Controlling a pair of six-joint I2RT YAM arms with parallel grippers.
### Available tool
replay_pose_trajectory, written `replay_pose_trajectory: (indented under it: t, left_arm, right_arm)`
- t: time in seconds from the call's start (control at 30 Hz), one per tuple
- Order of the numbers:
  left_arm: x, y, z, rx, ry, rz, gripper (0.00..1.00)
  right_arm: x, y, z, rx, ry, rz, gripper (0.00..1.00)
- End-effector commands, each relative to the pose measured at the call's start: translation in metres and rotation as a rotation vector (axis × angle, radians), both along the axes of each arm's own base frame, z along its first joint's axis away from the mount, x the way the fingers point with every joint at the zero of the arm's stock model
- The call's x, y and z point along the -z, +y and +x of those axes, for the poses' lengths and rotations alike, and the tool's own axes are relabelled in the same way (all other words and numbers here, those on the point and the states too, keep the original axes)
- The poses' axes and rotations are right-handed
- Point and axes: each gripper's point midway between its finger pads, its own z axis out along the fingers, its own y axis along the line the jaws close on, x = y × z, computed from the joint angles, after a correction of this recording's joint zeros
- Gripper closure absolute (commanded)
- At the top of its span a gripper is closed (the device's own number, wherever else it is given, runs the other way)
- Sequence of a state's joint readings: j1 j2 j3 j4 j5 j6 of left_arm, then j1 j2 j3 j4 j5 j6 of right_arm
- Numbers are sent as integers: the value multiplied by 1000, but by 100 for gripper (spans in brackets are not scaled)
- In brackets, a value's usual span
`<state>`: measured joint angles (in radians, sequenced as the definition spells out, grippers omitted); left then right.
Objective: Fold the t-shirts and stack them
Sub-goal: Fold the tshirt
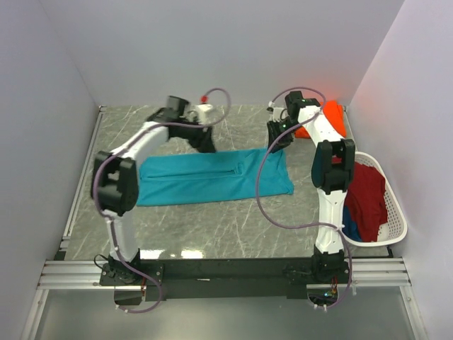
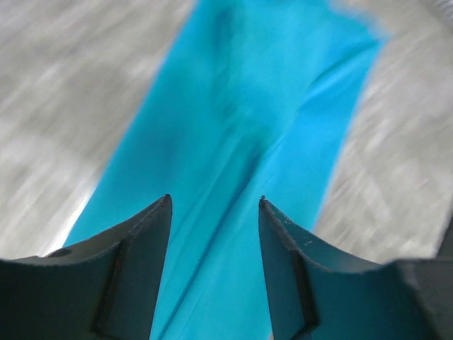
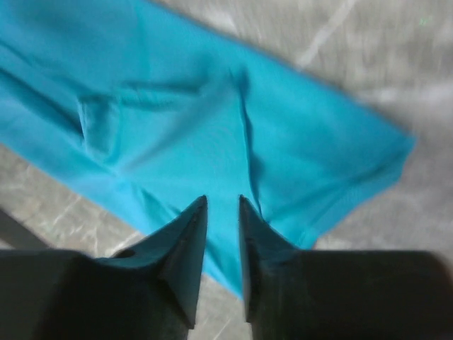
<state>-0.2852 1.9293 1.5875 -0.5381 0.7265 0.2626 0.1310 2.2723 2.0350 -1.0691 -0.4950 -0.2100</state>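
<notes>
Gray marbled table [image 1: 212,227] fills the floor of a plain white-walled booth, and a teal shirt [image 1: 212,177] lies flat across the middle of the overhead frame as a long band running left to right, its sides already turned in along a seam line. The left gripper [image 2: 214,202] hovers over the upper edge of that band near its middle, jaws spread wide with only cloth showing below the gap and nothing between the fingers. The right gripper [image 3: 223,200] hangs over the band's upper right corner, jaws a narrow slit apart and likewise pinching nothing. An orange shirt [image 1: 333,117] lies folded flat at the upper right of the table, and a white basket [image 1: 396,212] at the right edge holds a dark red shirt [image 1: 367,195] with a blue shirt [image 1: 350,225] beneath it. The teal cloth looks thin, light and limp, so it will probably sag and drag instead of keeping its shape. A pinch should go at the two corners of one short end, through every layer at once, with both corners lifted together so the fold carries over evenly. A grip on the top layer alone would likely pull the tucked sides open, and the smooth table gives little friction to hold the rest in place.
</notes>
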Motion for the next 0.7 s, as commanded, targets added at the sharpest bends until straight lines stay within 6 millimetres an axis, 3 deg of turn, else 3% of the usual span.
replay_pose_trajectory:
  t: [0.0, 0.13, 0.2, 0.27, 0.4, 0.47, 0.5, 0.53, 0.57, 0.6, 0.63, 0.67]
  left_arm:
    - [-9, -61, 11, -12, 93, -146, 46]
    - [6, -100, 7, 9, 201, -193, 54]
    - [13, -100, 6, -8, 245, -192, 56]
    - [21, -87, 12, -56, 229, -144, 57]
    - [22, -35, 23, -139, 189, -88, 53]
    - [20, -8, 17, -178, 206, -59, 53]
    - [21, 17, 23, -192, 170, -39, 52]
    - [10, 32, 21, -209, 144, -37, 52]
    - [19, 49, 12, -232, 169, -19, 51]
    - [21, 78, 16, -270, 152, -3, 51]
    - [19, 93, 9, -285, 144, 9, 50]
    - [21, 109, 3, -308, 162, 29, 50]
  right_arm:
    - [-27, 3, -20, 13, 10, 76, 74]
    - [-9, 7, -45, 22, 112, 102, 86]
    - [1, 6, -50, 19, 135, 83, 87]
    - [14, 1, -53, 4, 137, 23, 86]
    - [39, -4, -48, -52, 102, -153, 86]
    - [55, -13, -40, -71, 85, -266, 86]
    - [59, -14, -36, -80, 77, -307, 86]
    - [52, -15, -24, -82, 46, -333, 86]
    - [65, -22, -18, -81, 58, -394, 86]
    - [55, -21, 0, -75, 7, -411, 86]
    - [56, -24, 3, -88, 15, -441, 86]
    - [72, -28, 7, -99, 40, -479, 86]
